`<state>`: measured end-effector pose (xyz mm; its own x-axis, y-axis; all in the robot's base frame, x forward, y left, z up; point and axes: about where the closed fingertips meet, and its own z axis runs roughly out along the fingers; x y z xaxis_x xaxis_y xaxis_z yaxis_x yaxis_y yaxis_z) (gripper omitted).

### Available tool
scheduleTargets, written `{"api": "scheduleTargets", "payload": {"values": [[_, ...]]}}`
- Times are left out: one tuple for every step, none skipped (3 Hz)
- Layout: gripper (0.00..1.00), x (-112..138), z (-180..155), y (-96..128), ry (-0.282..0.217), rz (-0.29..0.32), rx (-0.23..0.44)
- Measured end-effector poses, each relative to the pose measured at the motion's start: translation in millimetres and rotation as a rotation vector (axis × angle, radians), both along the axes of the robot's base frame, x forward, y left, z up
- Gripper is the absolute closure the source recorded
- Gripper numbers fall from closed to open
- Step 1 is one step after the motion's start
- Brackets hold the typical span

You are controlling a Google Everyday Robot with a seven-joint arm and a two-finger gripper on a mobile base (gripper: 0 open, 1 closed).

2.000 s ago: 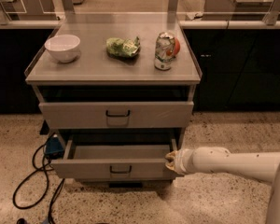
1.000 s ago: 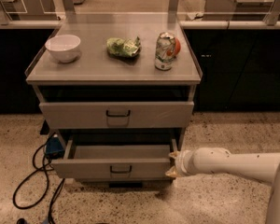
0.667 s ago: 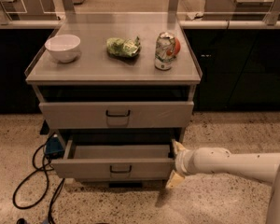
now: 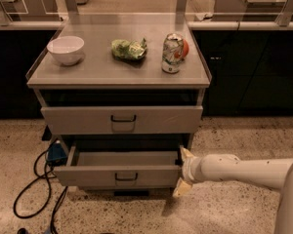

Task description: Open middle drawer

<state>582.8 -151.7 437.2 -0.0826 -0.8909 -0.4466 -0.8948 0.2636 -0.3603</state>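
While the gripper (image 4: 182, 172) gapes wide, the pulled-out middle drawer (image 4: 122, 175) sits just left of it, its right corner nearest.

The white arm (image 4: 249, 172) comes in from the right edge, low and near, running almost level toward the left. A thicker section (image 4: 290, 204) drops away at the far right border. The rounded wrist (image 4: 201, 168) faces left. At its tip the gripper (image 4: 184, 172) sits just right of centre, its two pale fingers (image 4: 181, 189) splayed apart, one high, one low.
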Motion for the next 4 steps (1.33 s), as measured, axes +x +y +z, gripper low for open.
{"api": "scheduleTargets", "payload": {"values": [[0.00,1.8,-9.1,-1.9,0.010,-0.002,0.014],[0.00,13.6,-41.0,-14.5,0.075,-0.003,0.098],[0.00,16.5,-40.6,-15.5,0.075,-0.003,0.098],[0.19,16.5,-40.6,-15.5,0.075,-0.003,0.098]]}}
